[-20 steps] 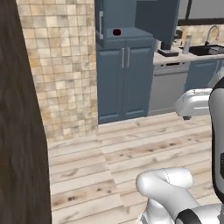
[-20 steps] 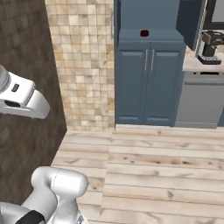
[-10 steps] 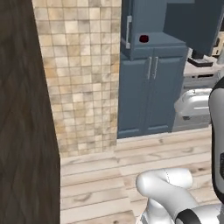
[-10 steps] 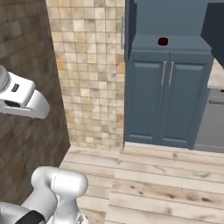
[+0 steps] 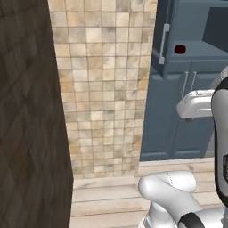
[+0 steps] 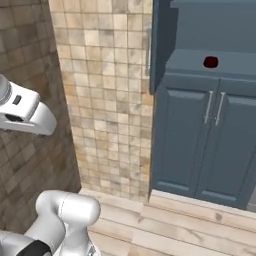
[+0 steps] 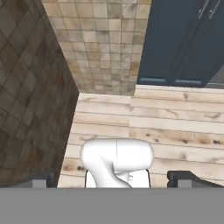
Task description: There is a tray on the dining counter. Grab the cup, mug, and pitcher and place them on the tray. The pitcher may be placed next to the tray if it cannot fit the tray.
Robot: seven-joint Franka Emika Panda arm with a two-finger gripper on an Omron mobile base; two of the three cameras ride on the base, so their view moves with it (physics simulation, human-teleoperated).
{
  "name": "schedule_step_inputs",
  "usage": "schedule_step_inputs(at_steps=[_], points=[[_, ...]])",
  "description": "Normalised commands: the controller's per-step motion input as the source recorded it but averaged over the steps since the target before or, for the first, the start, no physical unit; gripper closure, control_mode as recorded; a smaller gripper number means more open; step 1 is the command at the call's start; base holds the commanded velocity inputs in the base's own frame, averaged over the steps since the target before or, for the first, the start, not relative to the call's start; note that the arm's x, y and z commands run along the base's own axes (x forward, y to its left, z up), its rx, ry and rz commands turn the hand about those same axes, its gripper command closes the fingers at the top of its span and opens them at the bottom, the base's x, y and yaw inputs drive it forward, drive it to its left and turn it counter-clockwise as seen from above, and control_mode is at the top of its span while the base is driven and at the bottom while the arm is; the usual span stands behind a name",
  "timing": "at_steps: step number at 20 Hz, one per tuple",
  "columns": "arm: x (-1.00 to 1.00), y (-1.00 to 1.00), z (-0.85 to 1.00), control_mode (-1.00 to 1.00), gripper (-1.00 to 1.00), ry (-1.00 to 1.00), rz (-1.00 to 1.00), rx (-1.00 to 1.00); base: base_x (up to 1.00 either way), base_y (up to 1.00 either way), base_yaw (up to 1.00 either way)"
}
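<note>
Ahead, on the blue-grey cabinet shelf (image 6: 215,67), sits the mug (image 6: 211,62), small, squat, dark maroon, seen also in the left base view (image 5: 179,49); rests upright in the open niche above the two closed cabinet doors (image 6: 200,140), toward the middle of the shelf in the right base view; stands apart from everything else, nothing touching it. Below the shelf hang two slim vertical door handles (image 6: 214,107), side by side at the seam between the doors; above and to the left juts an upper cabinet edge with a long pale handle (image 5: 164,42) in the left base view.

Left of the cabinet rises a beige tiled wall (image 6: 107,90), meeting the cabinet side at a straight vertical line; further left stands a dark brown tiled wall (image 5: 26,124), closest to the cameras and forming a corner with the beige one. Underfoot runs a pale wooden plank floor (image 7: 175,122), butting against the cabinet plinth and the foot of both walls.

Down in the hand view shows the hand (image 7: 112,180), pointing at the floor planks near the wall corner; fingertips (image 7: 183,177) stand wide apart, one at each lower side of that view, with nothing between them; holds nothing, touches nothing; hangs well apart from the mug, which stays up on its shelf.
</note>
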Motion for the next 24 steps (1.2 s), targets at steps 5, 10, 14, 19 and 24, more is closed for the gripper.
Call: schedule_step_inputs(at_steps=[5, 10, 14, 19, 24], points=[[0.00, 0.00, 0.00, 1.00, -1.00, 0.00, 0.00, 0.00, 0.10, -0.91, 0.20], [0.00, 0.00, 0.00, 1.00, -1.00, 0.00, 0.00, 0.00, 0.00, -1.00, 0.15], [0.00, 0.00, 0.00, 1.00, -1.00, 0.00, 0.00, 0.00, 0.00, -0.89, 0.07], [0.00, 0.00, 0.00, 1.00, -1.00, 0.00, 0.00, 0.00, 0.23, -0.50, -0.09], [0.00, 0.00, 0.00, 1.00, -1.00, 0.00, 0.00, 0.00, 0.59, -0.28, -0.24]])
